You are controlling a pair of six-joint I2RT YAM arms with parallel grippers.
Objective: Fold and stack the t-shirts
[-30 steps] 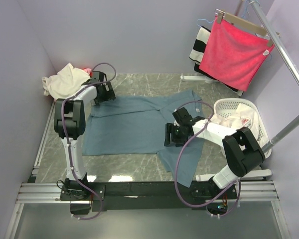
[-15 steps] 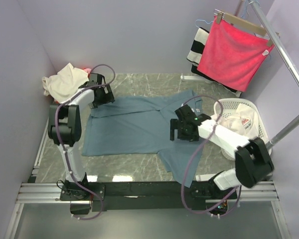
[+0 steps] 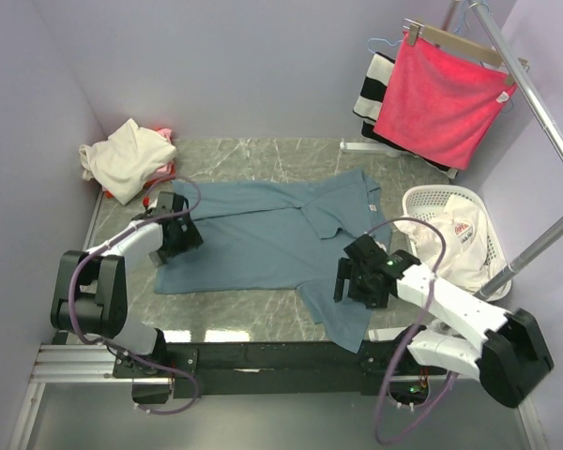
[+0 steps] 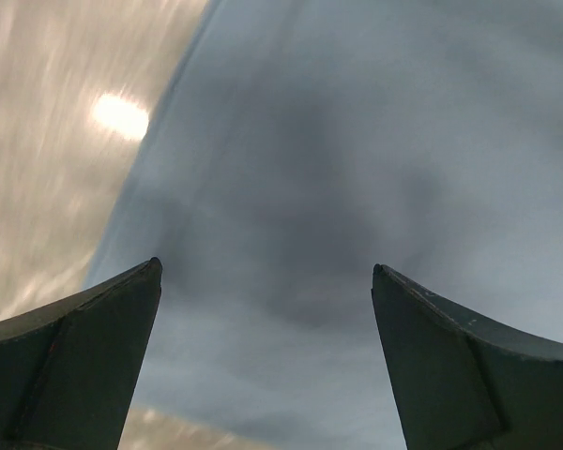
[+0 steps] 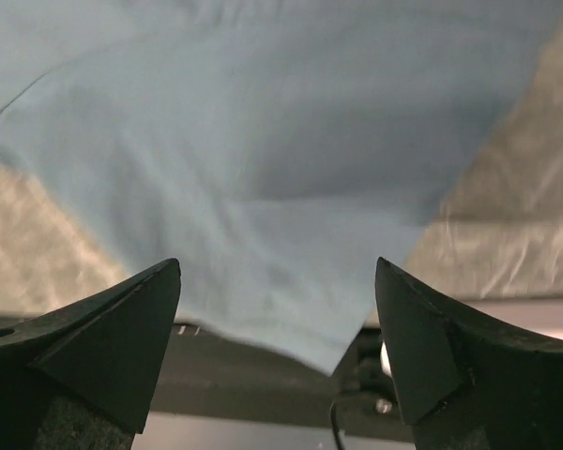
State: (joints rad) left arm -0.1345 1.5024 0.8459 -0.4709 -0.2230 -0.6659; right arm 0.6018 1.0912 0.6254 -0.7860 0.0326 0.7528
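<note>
A dusty blue-grey t-shirt (image 3: 253,234) lies spread flat on the marble table, one corner (image 5: 328,361) hanging over the near edge. My left gripper (image 3: 178,235) hovers open over the shirt's left edge (image 4: 169,112), nothing between its fingers (image 4: 94,356). My right gripper (image 3: 354,278) is open too, low over the shirt's near right part (image 5: 263,141). A cream t-shirt (image 3: 124,157) sits crumpled at the far left corner with a bit of pink-red cloth (image 3: 162,134) behind it. A white t-shirt with red print (image 3: 462,228) lies in the basket.
A white laundry basket (image 3: 483,246) stands at the table's right edge. A bright pink-red towel (image 3: 441,98) and a black-and-white striped cloth (image 3: 373,89) hang on a rack at the back right. Purple walls close in the left and far sides.
The left gripper has come from the shirt's far left corner toward me along its left edge. The right gripper has drawn back toward me over the shirt's right part.
</note>
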